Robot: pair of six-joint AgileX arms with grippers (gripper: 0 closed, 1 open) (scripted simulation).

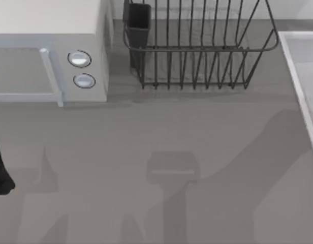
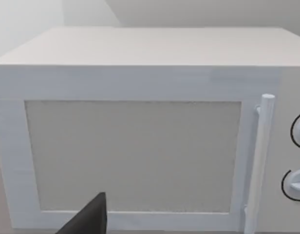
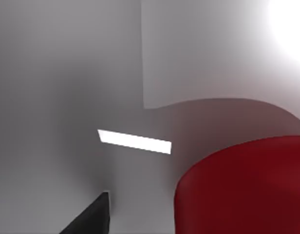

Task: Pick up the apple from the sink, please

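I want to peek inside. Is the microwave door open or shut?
Shut. The microwave door sits flat in its frame, handle upright beside the knobs.

Microwave left, dish rack centre, sink right; apple seemingly inside.

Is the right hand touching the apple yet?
Cannot tell. The right wrist view shows the apple looming close beside one dark finger, with pale sink surface between them, but the other finger's side is out of frame.
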